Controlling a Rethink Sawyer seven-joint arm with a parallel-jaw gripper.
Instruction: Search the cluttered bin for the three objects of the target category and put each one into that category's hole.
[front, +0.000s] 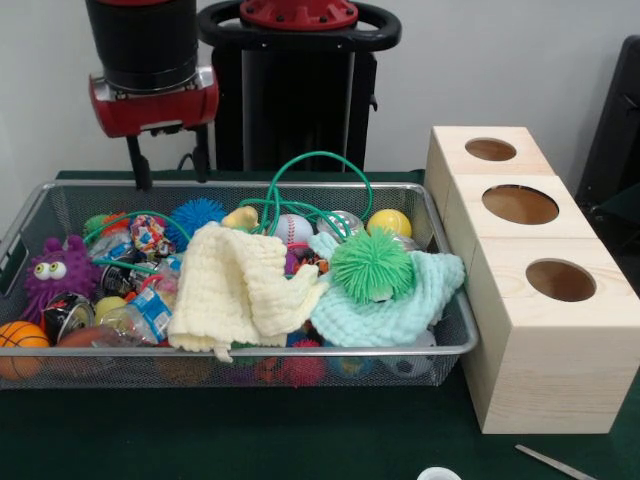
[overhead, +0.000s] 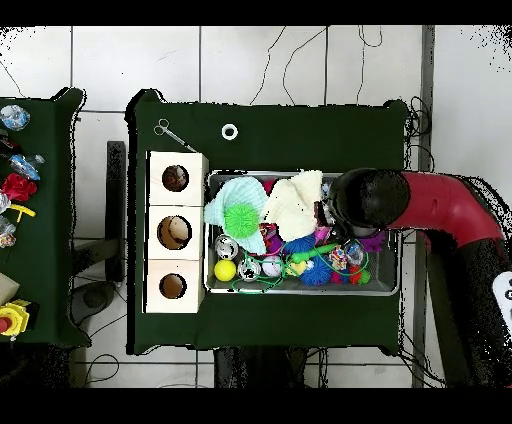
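Observation:
A wire mesh bin (front: 400, 352) holds a jumble of toys. Among them are a purple googly-eyed monster (front: 55, 268), a basketball (front: 18, 345), a blue spiky ball (front: 197, 214), a baseball (front: 293, 228), a yellow ball (front: 389, 221) and a green spiky ball (front: 372, 263). A yellow cloth (front: 240, 290) and a mint cloth (front: 390, 300) cover much of the middle. My gripper (front: 170, 165) hangs open and empty above the bin's far left part. In the overhead view the arm (overhead: 420, 200) hides it. A wooden box (front: 545, 330) with three round holes stands right of the bin.
A green cord (front: 310, 190) loops up over the bin's back rim. A metal tool (front: 555, 462) and a white ring (front: 438, 474) lie on the green table in front. A side table (overhead: 30, 200) with small toys stands apart in the overhead view.

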